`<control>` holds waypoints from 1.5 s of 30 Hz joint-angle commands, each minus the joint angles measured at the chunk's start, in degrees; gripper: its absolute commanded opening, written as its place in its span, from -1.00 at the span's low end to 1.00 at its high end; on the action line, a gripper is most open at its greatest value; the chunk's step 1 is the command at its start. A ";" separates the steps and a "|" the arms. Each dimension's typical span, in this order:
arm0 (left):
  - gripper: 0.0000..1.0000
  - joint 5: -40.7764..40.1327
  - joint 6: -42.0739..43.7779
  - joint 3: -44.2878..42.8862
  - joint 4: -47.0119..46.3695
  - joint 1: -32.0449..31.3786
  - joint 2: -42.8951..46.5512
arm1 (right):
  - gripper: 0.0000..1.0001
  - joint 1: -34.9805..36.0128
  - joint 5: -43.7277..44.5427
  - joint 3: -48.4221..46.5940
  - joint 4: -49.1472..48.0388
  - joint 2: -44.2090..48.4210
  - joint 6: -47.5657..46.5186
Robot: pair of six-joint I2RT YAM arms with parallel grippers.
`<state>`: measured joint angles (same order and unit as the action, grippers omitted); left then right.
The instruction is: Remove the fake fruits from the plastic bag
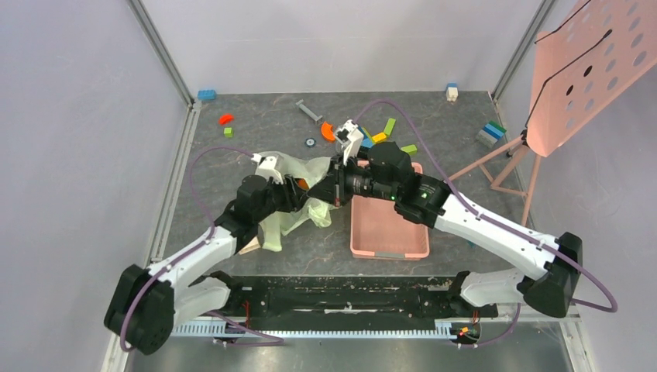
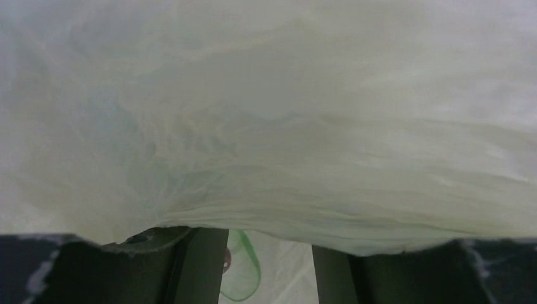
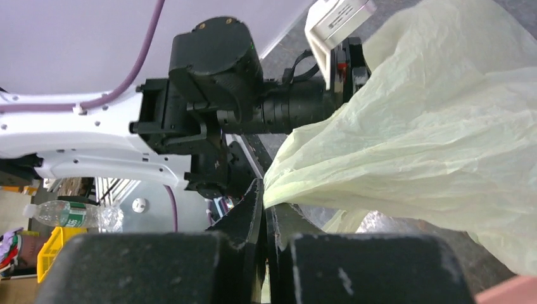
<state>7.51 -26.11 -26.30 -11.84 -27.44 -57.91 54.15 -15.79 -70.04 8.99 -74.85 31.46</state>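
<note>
**A:** Where is the plastic bag (image 1: pixel 306 215)?

**B:** It is held up by the right gripper between the two arms, just left of the pink basket (image 1: pixel 387 232).

**A:** What about the right end effector (image 3: pixel 265 197)?

**B:** Its fingers are pressed together on a gathered fold of the bag. From above, the arm hides the pinch.

**A:** And the left end effector (image 2: pixel 269 256)?

**B:** Its wrist camera is almost smothered in pale film. Only the lower parts of the two fingers (image 2: pixel 190 269) show, standing apart, and the tips are buried under the plastic. A green curved mark shows in the gap between them.

**A:** Can you see the fruits?

**B:** Not clearly. From above, a speck of orange (image 1: pixel 300 184) shows at the bag's top, wedged between the wrists. I cannot tell what it is. The crinkled film hides everything else inside.
</note>
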 commanded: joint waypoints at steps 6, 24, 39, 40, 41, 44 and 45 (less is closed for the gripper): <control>0.03 -4.85 -1.53 1.32 -2.92 -6.33 -2.59 | -0.97 -0.07 9.97 9.64 0.67 7.41 0.00; -0.30 -10.32 -5.63 8.54 2.83 -14.39 3.84 | -0.96 -0.60 11.76 11.00 -0.03 9.31 0.25; 0.26 -23.61 -3.55 -2.06 8.14 -14.31 4.50 | -0.96 -0.60 10.79 11.97 -0.19 8.70 0.45; 0.26 -24.12 -3.75 -2.16 8.57 -14.33 4.34 | -0.96 -0.59 10.93 11.98 -0.20 8.76 0.43; 0.25 -24.73 -3.84 -2.53 9.38 -14.31 4.31 | -0.95 -0.62 11.10 12.01 -0.24 8.84 0.43; 0.19 -26.49 -4.32 -7.00 18.71 -14.31 6.08 | -0.95 -0.62 11.18 12.02 -0.37 8.70 0.31; 0.19 -27.73 -4.95 -9.04 23.56 -14.31 7.41 | -0.95 -0.58 11.28 11.92 -0.38 8.66 0.26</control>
<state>-15.09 -30.17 -27.94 0.05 -41.60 -53.32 53.76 -4.67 -58.24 10.79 -66.81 31.53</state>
